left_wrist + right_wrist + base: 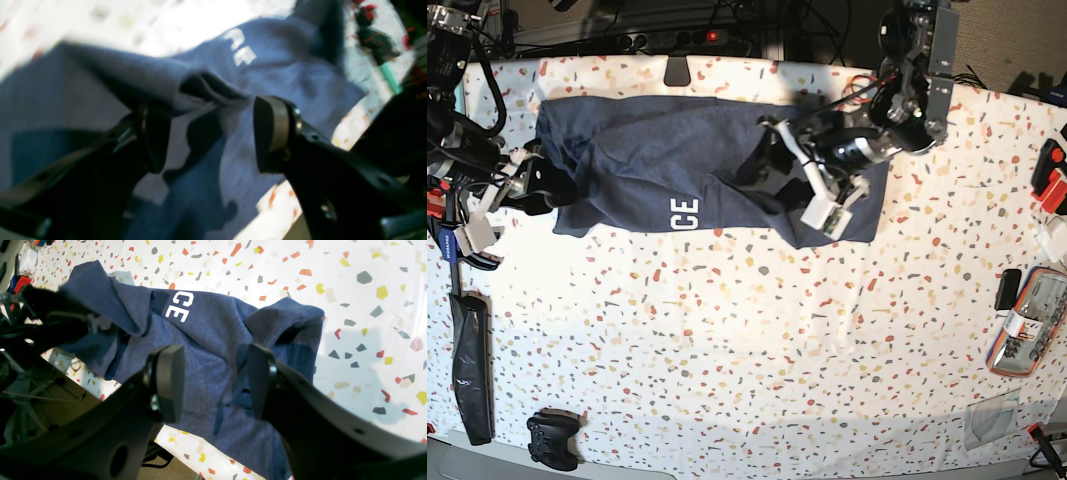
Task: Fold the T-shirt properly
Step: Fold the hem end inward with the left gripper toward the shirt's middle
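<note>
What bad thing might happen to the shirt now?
1. The T-shirt is rumpled, with a flap folded over beside the white letters. Folding now could trap those wrinkles.
2. Both hands are open. The left hand hangs over a raised crease and might pinch several layers at once.
3. Part of the shirt lies near the table's far edge, so a pull that way might drag it off.

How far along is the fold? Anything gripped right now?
Partly done: the T-shirt lies gathered into a rumpled band across the far side of the table, one layer turned over so the white lettering shows. Both the left gripper and right gripper hover open over it, holding nothing. Left: smoothing the bunched ends and making the final folds.
</note>
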